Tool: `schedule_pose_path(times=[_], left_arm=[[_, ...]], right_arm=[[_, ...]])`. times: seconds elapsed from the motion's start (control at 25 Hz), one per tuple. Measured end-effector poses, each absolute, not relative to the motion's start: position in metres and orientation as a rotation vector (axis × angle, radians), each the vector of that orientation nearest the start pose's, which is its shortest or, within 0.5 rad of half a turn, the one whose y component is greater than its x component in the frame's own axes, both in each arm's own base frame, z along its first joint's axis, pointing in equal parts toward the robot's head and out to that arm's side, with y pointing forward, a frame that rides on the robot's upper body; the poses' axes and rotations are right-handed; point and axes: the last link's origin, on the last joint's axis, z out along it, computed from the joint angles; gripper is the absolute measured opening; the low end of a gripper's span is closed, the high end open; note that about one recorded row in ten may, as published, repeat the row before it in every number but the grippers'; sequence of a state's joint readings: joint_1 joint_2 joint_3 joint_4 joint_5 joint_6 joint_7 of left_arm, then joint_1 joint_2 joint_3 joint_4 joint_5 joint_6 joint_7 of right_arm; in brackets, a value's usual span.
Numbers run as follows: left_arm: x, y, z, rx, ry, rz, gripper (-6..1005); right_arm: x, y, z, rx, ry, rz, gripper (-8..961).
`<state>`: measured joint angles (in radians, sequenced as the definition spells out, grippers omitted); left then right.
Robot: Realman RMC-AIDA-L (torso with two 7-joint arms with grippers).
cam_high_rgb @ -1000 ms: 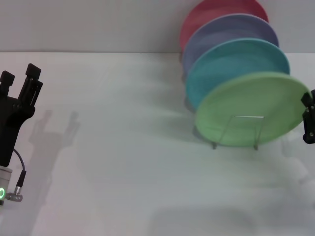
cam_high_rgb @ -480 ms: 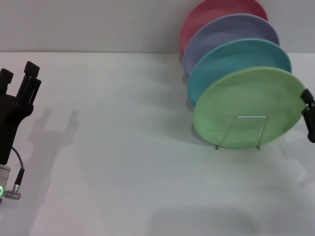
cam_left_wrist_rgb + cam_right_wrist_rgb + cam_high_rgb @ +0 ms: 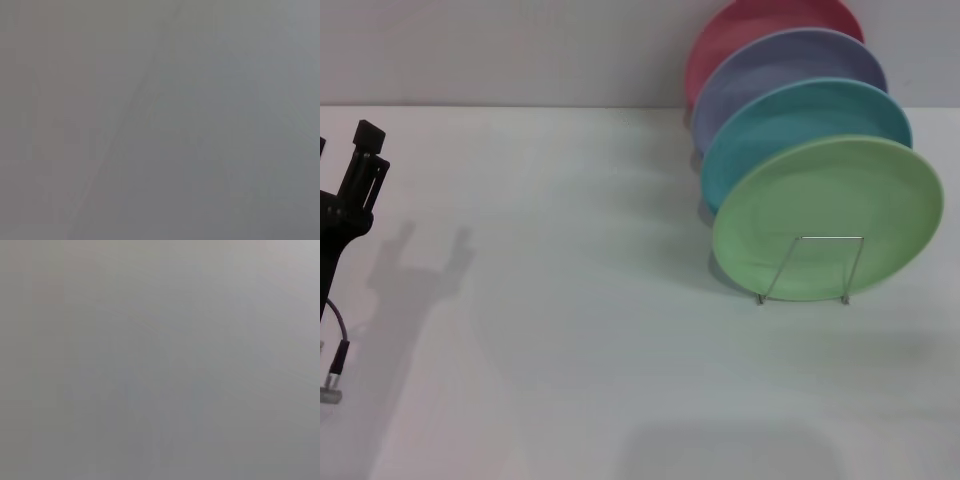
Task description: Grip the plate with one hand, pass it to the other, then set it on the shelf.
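Plate (image 3: 828, 215), round smooth matte green, leans in the thin wire shelf (image 3: 803, 270); left gripper (image 3: 345, 160) spread over the white desk (image 3: 570, 330).

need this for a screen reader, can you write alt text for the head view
A light green plate leans upright at the front of a wire shelf, with turquoise, lavender and red plates lined up behind it on a white table. The left tool hangs at the view's left edge; the right tool is out of view.
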<state>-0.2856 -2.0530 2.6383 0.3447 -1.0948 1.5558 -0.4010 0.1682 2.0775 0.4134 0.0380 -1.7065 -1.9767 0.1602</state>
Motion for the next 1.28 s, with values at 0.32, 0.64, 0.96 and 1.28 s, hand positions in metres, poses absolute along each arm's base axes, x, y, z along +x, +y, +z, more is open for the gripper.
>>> schedule_pose_path(times=[0.32,0.64,0.96,1.28], left_arm=[[-0.291,0.274,-0.009,-1.506,-0.470,-1.146,810],[-0.289,0.293,-0.005,-1.450,-0.330,-0.934,810],[-0.297,0.310,-0.007,-1.463,-0.393,-0.852,806],[-0.303,0.331,-0.012,-1.531,-0.417,-0.746,805]], right_arm=[[0.377,0.216,0.104,-1.059,0.295,0.908,436],[0.381,0.246,0.114,-1.063,0.346,0.889,603],[0.383,0.249,0.115,-1.017,0.346,0.854,633],[0.384,0.265,0.106,-1.014,0.413,0.838,636]])
